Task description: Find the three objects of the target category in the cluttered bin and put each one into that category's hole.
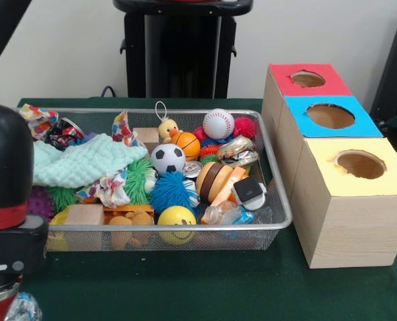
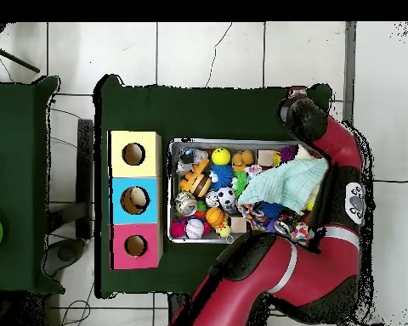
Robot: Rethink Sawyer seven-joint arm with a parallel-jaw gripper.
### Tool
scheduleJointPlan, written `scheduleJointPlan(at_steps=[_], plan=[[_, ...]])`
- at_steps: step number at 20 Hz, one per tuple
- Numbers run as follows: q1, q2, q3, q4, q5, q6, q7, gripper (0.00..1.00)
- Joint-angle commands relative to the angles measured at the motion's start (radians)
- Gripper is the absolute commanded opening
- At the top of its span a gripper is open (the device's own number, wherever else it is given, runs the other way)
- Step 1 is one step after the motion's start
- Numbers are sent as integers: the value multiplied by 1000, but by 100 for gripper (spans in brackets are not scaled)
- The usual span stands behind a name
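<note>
Overhead view: arm wraps around the bin, gripper beyond its corner over green cloth, jaws hidden, so grip unknowable; balls lie in the bin; boxes stand beside it.

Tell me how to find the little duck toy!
Look in the wire bin on the green table. Along its far side, left of the baseball, sits the little duck. It is the only yellow toy with an orange beak and a loop on its head.
</note>
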Motion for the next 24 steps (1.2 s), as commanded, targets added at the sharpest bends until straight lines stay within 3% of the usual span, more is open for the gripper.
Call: scheduleJointPlan(at_steps=[1, 5, 13, 19, 24], plan=[[10, -15, 127, 229, 56, 46, 56, 0], [33, -38, 83, 255, 78, 82, 114, 0], [123, -65, -142, 268, 142, 238, 361, 0], [130, -84, -170, 323, 197, 240, 361, 0], [157, -74, -235, 310, 224, 281, 411, 0]])
